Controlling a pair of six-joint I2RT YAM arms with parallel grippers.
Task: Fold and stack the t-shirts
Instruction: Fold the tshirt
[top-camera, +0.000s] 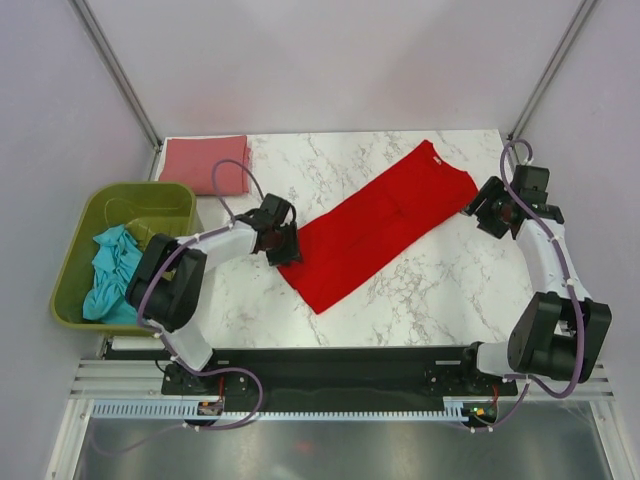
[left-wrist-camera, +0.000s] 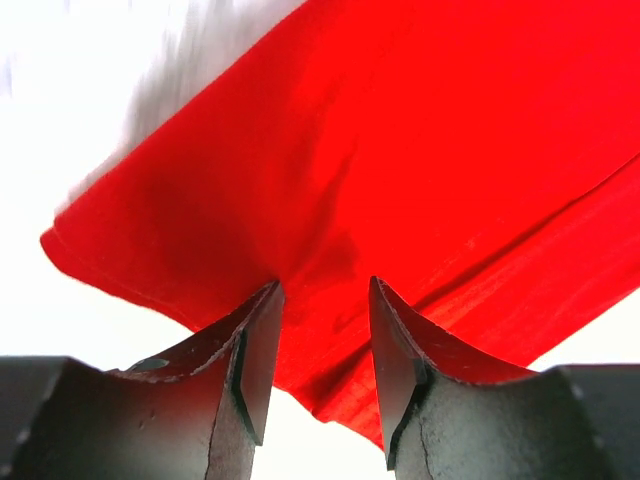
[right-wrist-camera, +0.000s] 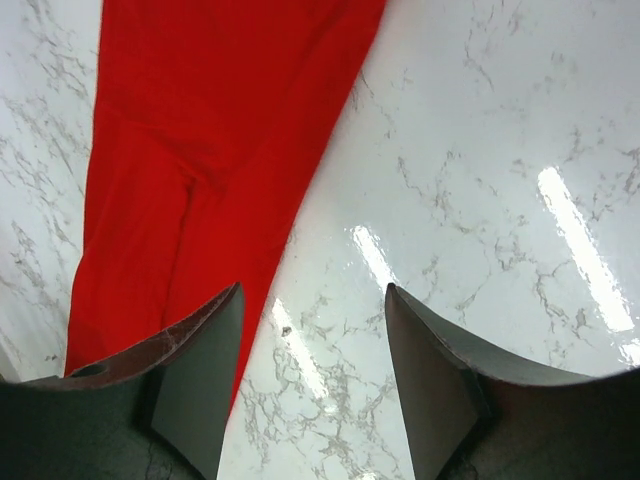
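The red t-shirt (top-camera: 385, 225) lies as a long folded strip, diagonal across the marble table, from front centre to back right. My left gripper (top-camera: 288, 245) is open at the strip's near-left end; in the left wrist view its jaws (left-wrist-camera: 325, 300) stand apart over the red cloth's (left-wrist-camera: 400, 150) edge. My right gripper (top-camera: 478, 208) is open beside the strip's far-right end; in the right wrist view it (right-wrist-camera: 313, 295) hovers over bare marble with the red cloth (right-wrist-camera: 200, 130) just left of it. The dusty pink t-shirt (top-camera: 205, 163) lies folded at the back left. The teal t-shirt (top-camera: 112, 272) is crumpled in the basket.
The olive-green plastic basket (top-camera: 150, 195) stands off the table's left edge. Grey walls and metal posts close in the back and sides. Marble shows at the front right and back centre.
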